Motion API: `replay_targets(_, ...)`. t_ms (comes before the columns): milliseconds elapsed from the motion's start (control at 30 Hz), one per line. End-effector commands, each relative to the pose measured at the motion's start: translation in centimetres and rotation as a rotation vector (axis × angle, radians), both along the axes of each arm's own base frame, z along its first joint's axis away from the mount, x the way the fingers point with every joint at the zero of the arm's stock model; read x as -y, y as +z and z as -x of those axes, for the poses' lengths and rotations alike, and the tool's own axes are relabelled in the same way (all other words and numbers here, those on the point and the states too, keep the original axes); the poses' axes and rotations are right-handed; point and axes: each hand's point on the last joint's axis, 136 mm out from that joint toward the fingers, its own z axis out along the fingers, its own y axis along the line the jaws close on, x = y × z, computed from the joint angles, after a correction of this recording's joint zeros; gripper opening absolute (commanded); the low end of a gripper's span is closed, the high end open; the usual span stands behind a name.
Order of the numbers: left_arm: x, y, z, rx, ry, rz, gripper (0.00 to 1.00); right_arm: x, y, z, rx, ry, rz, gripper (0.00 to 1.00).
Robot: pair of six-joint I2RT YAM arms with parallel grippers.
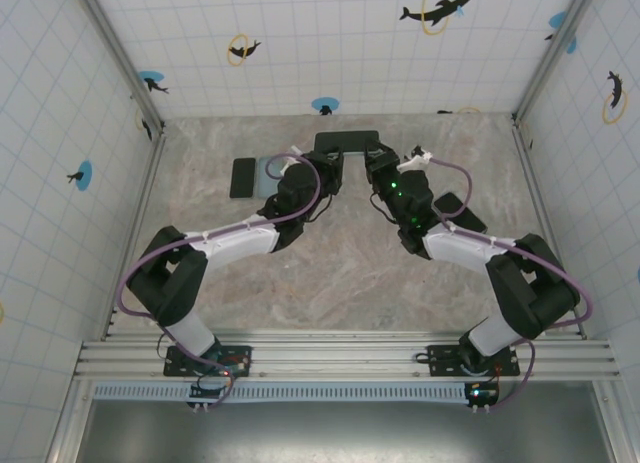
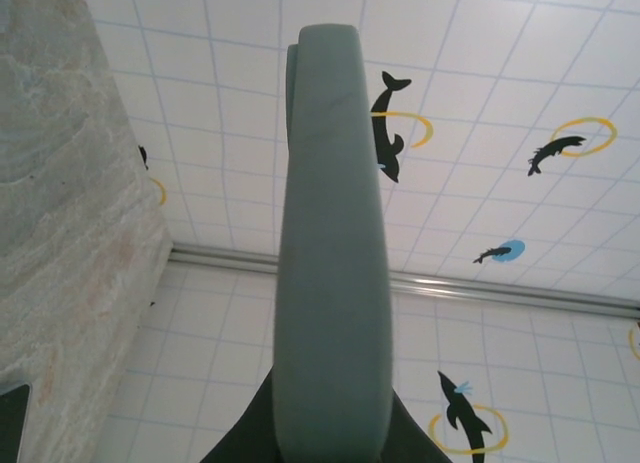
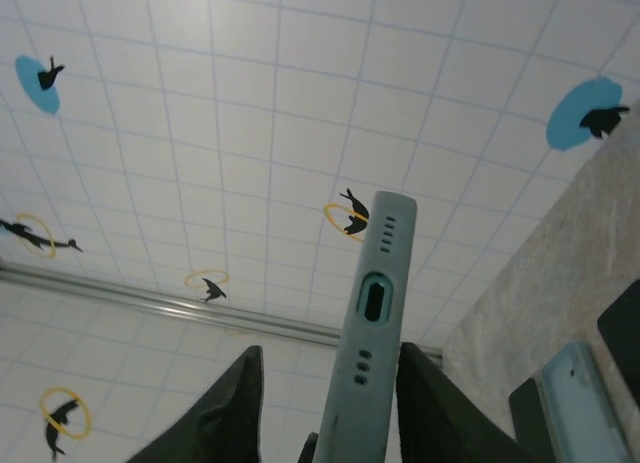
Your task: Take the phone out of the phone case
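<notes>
The phone case (image 2: 330, 243) is hanging in the air above the worktop (image 1: 350, 273), near the back wall, lying level and bridging the two pincers. Its dark upper face in the top view suggests the phone (image 1: 345, 141) is still sitting inside; the wrist views are showing the case edge-on, so this remains a judgement.

The left pincer (image 2: 330, 448) is pinching one end of the phone case, with its dark fingers (image 2: 250, 438) pressing on both sides of the case. The right pincer (image 3: 330, 423) is straddling the opposite end, where the charging-port cutout (image 3: 375, 301) is facing the camera. One finger (image 3: 440, 413) is touching the case and the other is standing slightly apart, so a firm pinch cannot be confirmed.

Holding both ends aloft is probably freeing the case rim for flexing or peeling.

On the left-arm side of the phone case, a black slab (image 1: 243, 178) and a pale case (image 1: 272, 173) are lying on the worktop.
</notes>
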Motion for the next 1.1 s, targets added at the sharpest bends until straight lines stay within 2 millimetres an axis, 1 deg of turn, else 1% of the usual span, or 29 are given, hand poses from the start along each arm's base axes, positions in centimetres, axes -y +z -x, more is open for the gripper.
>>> replay_targets(0, -0.6, 4.5, -0.6, 0.104, -0.030, 0.031, 0.00, 0.8, 1.6, 0.6, 0.046, 0.000, 0.042, 0.48)
replay_targets(100, -0.3, 5.4, -1.1, 0.151, -0.102, -0.011, 0.00, 1.2, 1.4, 0.8, 0.053, 0.033, 0.094, 0.53)
replay_targets(167, -0.4, 6.2, -1.3, 0.200, -0.151, -0.077, 0.00, 1.4, 0.8, 0.9, 0.040, 0.078, 0.137, 0.55)
replay_targets(233, -0.5, 6.8, -1.4, 0.246, -0.201, -0.129, 0.00, 1.5, 0.5, 1.2, 0.044, 0.124, 0.156, 0.56)
replay_targets(333, -1.1, 7.7, -1.6, 0.309, -0.255, -0.160, 0.00, 1.5, 0.4, 1.8, 0.064, 0.209, 0.149, 0.55)
replay_targets(400, -1.6, 8.1, -1.6, 0.344, -0.297, -0.165, 0.00, 1.6, 0.8, 2.3, 0.094, 0.258, 0.124, 0.54)
replay_targets(467, -1.8, 8.8, -1.4, 0.387, -0.346, -0.185, 0.00, 1.4, 1.9, 2.9, 0.152, 0.322, 0.103, 0.53)
replay_targets(600, -2.1, 8.9, -1.3, 0.424, -0.382, -0.268, 0.00, 1.0, 4.1, 3.7, 0.243, 0.390, 0.081, 0.52)
replay_targets(667, -2.1, 9.3, -1.1, 0.444, -0.393, -0.284, 0.00, 0.1, 4.6, 4.5, 0.271, 0.456, 0.072, 0.51)
replay_targets(867, -1.9, 10.9, -0.3, 0.519, -0.410, -0.263, 0.00, -1.6, 4.3, 4.7, 0.260, 0.532, 0.053, 0.45)
replay_targets(1067, -2.1, 11.8, 0.3, 0.553, -0.414, -0.252, 0.00, -1.9, 4.7, 4.4, 0.270, 0.532, 0.051, 0.37)
